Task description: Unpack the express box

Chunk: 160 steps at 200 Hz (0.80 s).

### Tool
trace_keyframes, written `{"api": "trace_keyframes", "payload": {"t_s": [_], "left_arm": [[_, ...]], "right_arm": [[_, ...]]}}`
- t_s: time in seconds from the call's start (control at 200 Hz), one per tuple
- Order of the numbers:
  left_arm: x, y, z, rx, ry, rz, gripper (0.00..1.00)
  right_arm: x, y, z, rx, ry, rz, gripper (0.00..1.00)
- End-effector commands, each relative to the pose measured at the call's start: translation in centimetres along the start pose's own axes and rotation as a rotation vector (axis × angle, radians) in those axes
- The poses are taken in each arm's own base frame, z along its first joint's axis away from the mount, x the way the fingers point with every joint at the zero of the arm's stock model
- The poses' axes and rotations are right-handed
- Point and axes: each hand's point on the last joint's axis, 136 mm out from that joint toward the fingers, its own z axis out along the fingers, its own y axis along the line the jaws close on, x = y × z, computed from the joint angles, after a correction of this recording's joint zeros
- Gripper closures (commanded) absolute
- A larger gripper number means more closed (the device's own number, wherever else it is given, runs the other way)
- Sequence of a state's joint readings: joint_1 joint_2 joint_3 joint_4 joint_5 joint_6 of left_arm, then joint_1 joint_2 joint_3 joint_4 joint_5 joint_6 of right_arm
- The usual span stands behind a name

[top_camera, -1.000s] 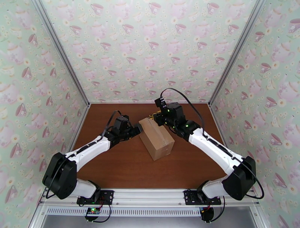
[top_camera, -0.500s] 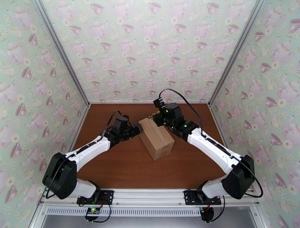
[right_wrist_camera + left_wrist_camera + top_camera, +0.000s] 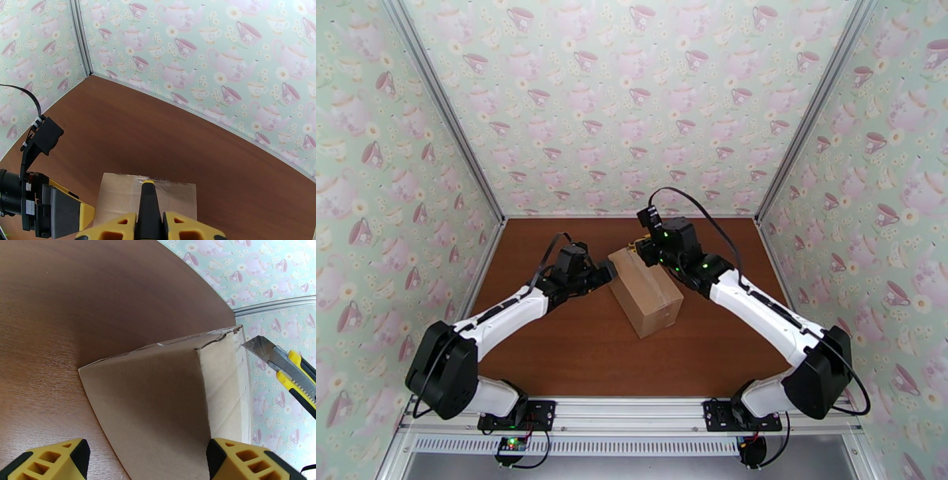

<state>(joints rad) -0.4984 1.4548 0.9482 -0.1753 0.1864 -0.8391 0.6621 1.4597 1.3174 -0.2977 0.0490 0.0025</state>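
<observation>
The express box (image 3: 648, 292), a plain brown carton, lies slantwise in the middle of the table, and its top flaps look closed. My left gripper (image 3: 604, 272) is at its left end, open, its yellow fingers (image 3: 47, 461) straddling a box corner (image 3: 158, 405); the left finger stands clear of the cardboard. My right gripper (image 3: 644, 249) hovers at the box's far end, shut on a yellow-and-black utility knife (image 3: 292, 374). The bare blade (image 3: 256, 346) is just off the top far edge. In the right wrist view the knife handle (image 3: 148, 205) points down at the taped box top (image 3: 118, 193).
The brown table (image 3: 577, 355) is fenced by teapot-patterned walls (image 3: 632, 103) on three sides, with metal posts in the back corners. The left gripper's body (image 3: 51, 209) is close beside the knife. Bare tabletop lies in front of the box.
The right wrist has crept slightly left along the box's far end with the knife. The left arm and the box have stayed put.
</observation>
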Motion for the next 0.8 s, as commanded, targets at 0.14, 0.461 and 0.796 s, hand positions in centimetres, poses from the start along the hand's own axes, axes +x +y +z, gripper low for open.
{"api": "trace_keyframes", "payload": {"t_s": [0.14,0.461,0.796], "left_arm": [[-0.9,-1.6,-0.6,0.041,-0.02,-0.002,0.17],[-0.9,-1.6,-0.4,0.04,-0.017,-0.004,0.17],[-1.4,-2.0,-0.7,0.049,-0.032,-0.002,0.16]], "right_arm": [[-0.7,-0.2,-0.1,0.025,-0.011,-0.019,1.0],[-1.2,-0.8,-0.7,0.064,-0.033,-0.029,1.0],[-0.2,-0.5,-0.3,0.048,-0.002,-0.032,1.0]]}}
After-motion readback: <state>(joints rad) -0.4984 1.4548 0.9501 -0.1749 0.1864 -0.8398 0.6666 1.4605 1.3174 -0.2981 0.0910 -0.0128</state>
